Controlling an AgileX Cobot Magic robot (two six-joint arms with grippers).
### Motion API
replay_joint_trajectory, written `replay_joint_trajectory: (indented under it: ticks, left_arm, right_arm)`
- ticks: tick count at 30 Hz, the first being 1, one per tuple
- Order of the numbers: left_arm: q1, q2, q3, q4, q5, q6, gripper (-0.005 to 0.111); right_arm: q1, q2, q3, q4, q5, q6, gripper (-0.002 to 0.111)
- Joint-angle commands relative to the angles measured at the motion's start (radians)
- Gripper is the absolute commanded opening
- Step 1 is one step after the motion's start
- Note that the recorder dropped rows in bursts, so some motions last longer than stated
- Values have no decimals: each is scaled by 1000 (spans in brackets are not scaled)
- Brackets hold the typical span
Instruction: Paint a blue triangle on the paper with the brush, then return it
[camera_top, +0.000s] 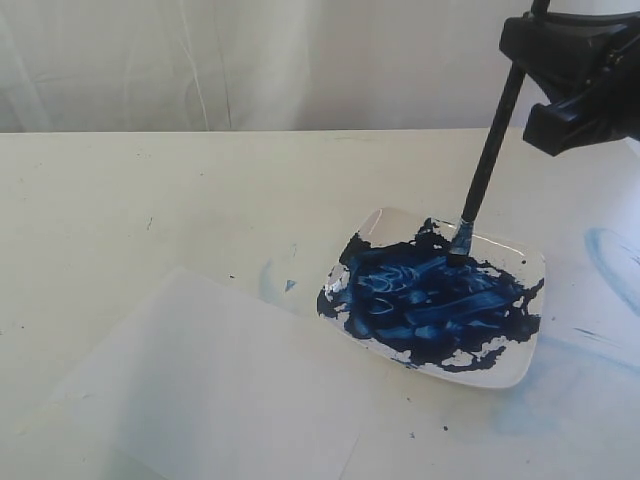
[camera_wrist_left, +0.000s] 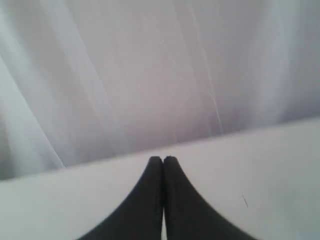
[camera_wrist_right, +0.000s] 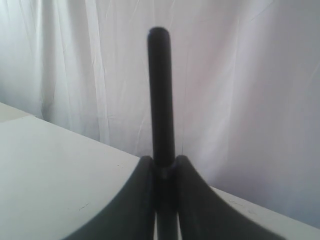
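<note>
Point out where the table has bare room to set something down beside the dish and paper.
Free: the wide table stretch between the curtain and the paper, and the far-left side. Crowded: the right, where the right gripper holds the brush tip-down in the dish; the paper lies close beside the dish, and blue stains lie right of it.

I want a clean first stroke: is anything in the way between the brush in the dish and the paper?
Nothing visible does. The brush, clamped in the right gripper, has its tip in the dish. Between the dish and the paper lies only bare table with faint blue stains.
</note>
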Motion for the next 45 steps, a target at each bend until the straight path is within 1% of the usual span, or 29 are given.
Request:
replay_joint_trajectory:
  ticks: [1, 4, 7, 9, 10, 12, 15, 21, 26, 28, 30, 32, 35, 38, 41, 45]
  left_arm:
    - [-33, 223, -162, -16, 370, 12, 0]
    - [-76, 399, -301, -18, 677, 31, 0]
    - [-106, 542, -395, -122, 927, 138, 0]
    - [-112, 615, -427, -216, 1029, 226, 0]
    - [-112, 647, -433, -260, 1060, 258, 0]
    - [-112, 693, -433, -301, 1092, 286, 0]
    - [-112, 725, -433, -301, 1090, 286, 0]
    - [-112, 728, -433, -339, 972, 286, 0]
    - [-112, 728, -427, -347, 961, 289, 0]
    - [-112, 728, -401, -378, 911, 305, 0]
    - [-112, 730, -363, -443, 835, 307, 0]
    - [-112, 742, -332, -461, 796, 368, 0]
    - [-112, 772, -307, -456, 774, 451, 0]
    - [-112, 814, -280, -433, 763, 458, 0]
    - [-112, 857, -266, -369, 741, 465, 0]
    - [-112, 908, -266, -327, 742, 465, 0]
  right_arm:
    - [0, -7, 2, 7, -8, 7, 0]
    - [0, -7, 2, 7, -8, 7, 0]
    - [0, -7, 2, 9, -13, 7, 0]
    - [0, -7, 2, 7, -12, 7, 0]
    - [0, -7, 2, 7, -12, 7, 0]
    - [0, -7, 2, 7, -12, 7, 0]
    - [0, -7, 2, 7, -12, 7, 0]
    - [0, -7, 2, 7, -19, 7, 0]
    - [0, -7, 2, 7, -19, 7, 0]
    - [0, -7, 2, 5, -19, 7, 0]
    - [0, -7, 2, 5, -21, 7, 0]
    - [0, -7, 2, 5, -21, 7, 0]
    - [0, -7, 2, 5, -20, 10, 0]
    - [0, -7, 2, 3, -20, 80, 0]
    - [0, -7, 2, 3, -32, 95, 0]
    - [0, -7, 2, 3, -32, 95, 0]
